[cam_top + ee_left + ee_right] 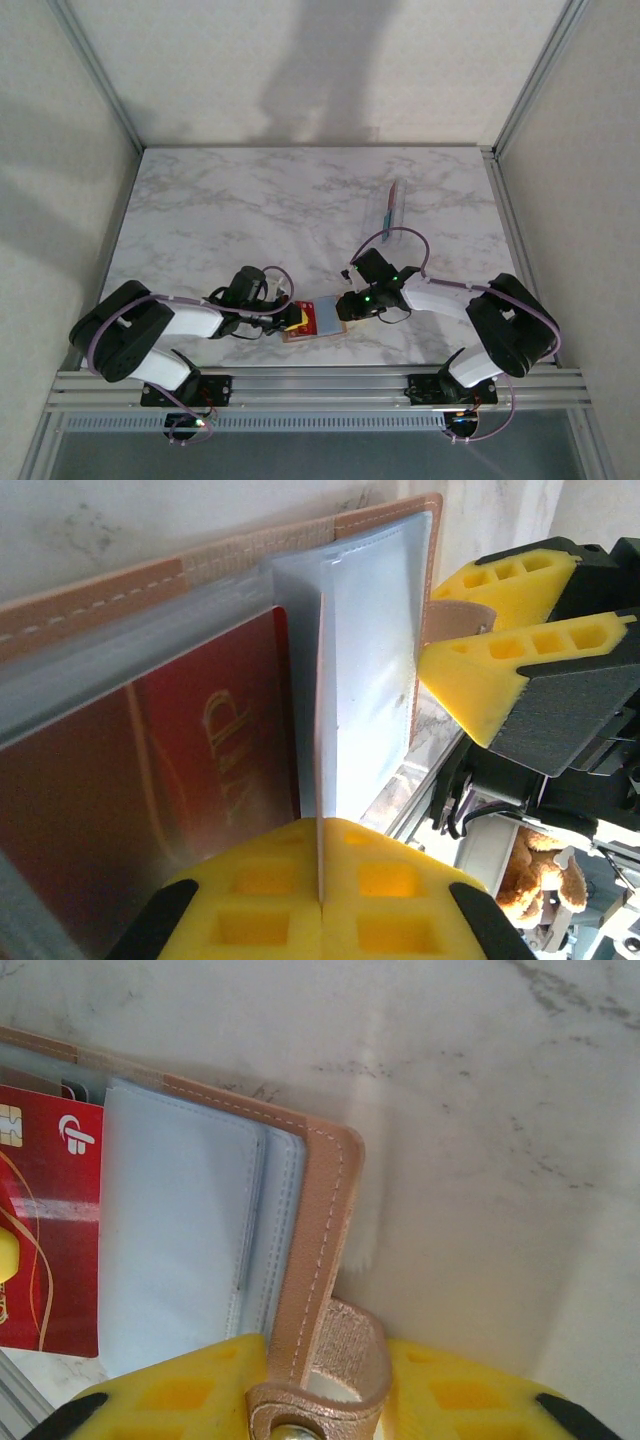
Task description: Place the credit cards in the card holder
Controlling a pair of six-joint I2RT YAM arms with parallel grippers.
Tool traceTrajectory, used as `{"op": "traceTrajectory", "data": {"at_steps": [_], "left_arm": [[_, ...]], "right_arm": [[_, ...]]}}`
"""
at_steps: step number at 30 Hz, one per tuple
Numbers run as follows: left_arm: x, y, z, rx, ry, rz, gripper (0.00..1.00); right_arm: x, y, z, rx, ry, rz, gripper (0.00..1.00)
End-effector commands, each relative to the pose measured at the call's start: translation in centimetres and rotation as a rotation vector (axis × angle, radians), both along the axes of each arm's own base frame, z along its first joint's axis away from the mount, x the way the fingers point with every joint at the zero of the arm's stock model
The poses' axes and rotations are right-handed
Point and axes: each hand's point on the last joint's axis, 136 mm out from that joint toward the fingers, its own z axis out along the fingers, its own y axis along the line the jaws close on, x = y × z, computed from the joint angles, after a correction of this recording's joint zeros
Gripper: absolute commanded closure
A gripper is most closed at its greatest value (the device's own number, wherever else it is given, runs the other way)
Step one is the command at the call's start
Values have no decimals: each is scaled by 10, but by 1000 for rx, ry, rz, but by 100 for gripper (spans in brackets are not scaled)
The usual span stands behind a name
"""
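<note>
While both claws meet at the near edge of the marble counter [250, 210], the card holder [318, 320] lies open and flat between them, tan leather side down, grey-blue pockets up.

Left claw [320, 870]: yellow pads pressed together on one thin red card. The card stands on edge between the pads, above the holder. No gap is visible between the pads other than the card itself.

Right claw [320, 1390]: pads set on either side of the clasp tab [330, 1360] at the holder's right edge. The tab fills the space between them, so the claw reads as clamped on the tab. The right wrist view agrees, with the tab pinched between the two yellow fingers.

Other red card [50, 1230]: sits in the holder's left half under a clear pocket. Gold lettering is visible through the plastic and reads VIP.

Further cards [392, 205]: a narrow stack with teal and reddish edges, far right on the counter, well apart from the holder. Count cannot be told.
</note>
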Motion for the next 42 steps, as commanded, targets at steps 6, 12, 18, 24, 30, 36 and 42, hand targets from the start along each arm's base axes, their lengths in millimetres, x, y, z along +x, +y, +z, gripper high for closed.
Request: {"op": "traceTrajectory", "data": {"at_steps": [6,12,18,24,30,36,42], "left_arm": [[4,-5,-2,-29,8,-4,100],[4,-5,-6,-23,11,-9,100],[7,-8,-4,-24,-7,-8,100],[7,-21,-1,-46,-16,-29,99],[6,-30,-4,-33,-8,-44,86],[10,-18,-16,104,-5,-17,59],[18,2,-20,281,-2,37,43]], "right_arm": [[-3,5,-6,18,21,14,66],[-4,4,-6,19,21,12,64],[-3,4,-6,28,12,4,59],[-1,7,-4,42,10,1,58],[0,8,-3,48,5,-6,53],[7,-2,3,15,-51,-44,48],[18,-15,12,-29,-133,-95,44]]}}
